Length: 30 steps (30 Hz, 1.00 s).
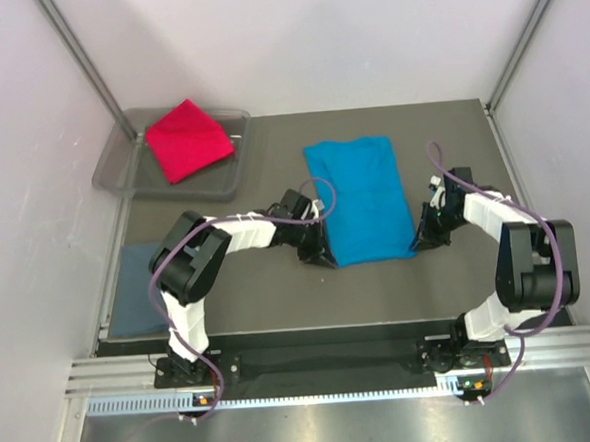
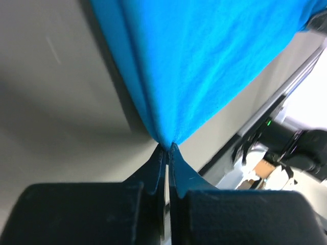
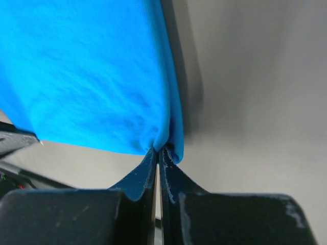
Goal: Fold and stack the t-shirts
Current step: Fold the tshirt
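Observation:
The turquoise-blue t-shirt [image 1: 359, 199] lies as a long folded strip in the middle of the table. My left gripper [image 1: 325, 257] is shut on its near left corner [image 2: 166, 138]. My right gripper [image 1: 420, 241] is shut on its near right corner [image 3: 161, 143]. The crimson red t-shirt [image 1: 188, 138] lies folded in the clear grey tray [image 1: 127, 181] at the back left. The slate grey-blue t-shirt [image 1: 134, 291] lies flat at the near left edge, partly behind my left arm.
The grey tray stands at the table's back left corner. White walls with metal posts close in the sides and back. A metal rail [image 1: 314, 365] runs along the near edge by the arm bases.

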Each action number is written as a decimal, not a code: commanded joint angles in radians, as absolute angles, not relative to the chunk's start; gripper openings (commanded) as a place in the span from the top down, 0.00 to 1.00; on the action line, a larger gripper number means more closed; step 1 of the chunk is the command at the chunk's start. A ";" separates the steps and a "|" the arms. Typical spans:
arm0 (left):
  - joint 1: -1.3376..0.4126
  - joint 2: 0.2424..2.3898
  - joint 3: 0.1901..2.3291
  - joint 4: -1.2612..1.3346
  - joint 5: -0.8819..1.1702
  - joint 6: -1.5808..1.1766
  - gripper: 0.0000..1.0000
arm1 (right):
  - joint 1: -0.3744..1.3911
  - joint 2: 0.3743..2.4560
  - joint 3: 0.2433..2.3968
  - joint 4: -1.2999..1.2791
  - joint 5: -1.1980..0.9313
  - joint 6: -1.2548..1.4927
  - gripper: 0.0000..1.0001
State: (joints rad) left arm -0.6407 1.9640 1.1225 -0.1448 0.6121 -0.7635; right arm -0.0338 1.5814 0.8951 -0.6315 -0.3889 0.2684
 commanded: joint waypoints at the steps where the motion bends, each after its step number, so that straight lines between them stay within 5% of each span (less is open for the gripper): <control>1: -0.675 1.852 1.025 -0.104 0.569 -0.811 1.00 | -0.012 1.488 0.845 -0.667 -0.365 0.293 1.00; 9: -0.730 1.649 0.807 -0.087 0.515 -0.845 0.98 | -0.012 1.347 0.755 -0.765 -0.340 0.308 0.99; 11: -0.753 1.608 0.792 -0.104 0.489 -0.844 0.87 | -0.012 1.307 0.756 -0.791 -0.322 0.302 0.90; 12: -0.771 1.554 0.792 -0.138 0.468 -0.839 0.74 | -0.012 1.289 0.764 -0.792 -0.315 0.293 0.82; 13: -0.776 1.528 0.795 -0.161 0.451 -0.838 0.69 | -0.012 1.258 0.772 -0.778 -0.308 0.287 0.63; 17: -0.753 1.418 0.856 -0.293 0.361 -0.781 0.59 | -0.012 1.224 0.827 -0.645 -0.331 0.305 0.40; 23: -0.648 1.465 1.058 -0.368 0.265 -0.638 0.50 | -0.009 1.440 0.958 -0.353 -0.393 0.325 0.33; 30: -0.419 1.828 1.357 -0.308 0.322 -0.562 0.52 | -0.008 1.781 1.288 -0.221 -0.454 0.351 0.37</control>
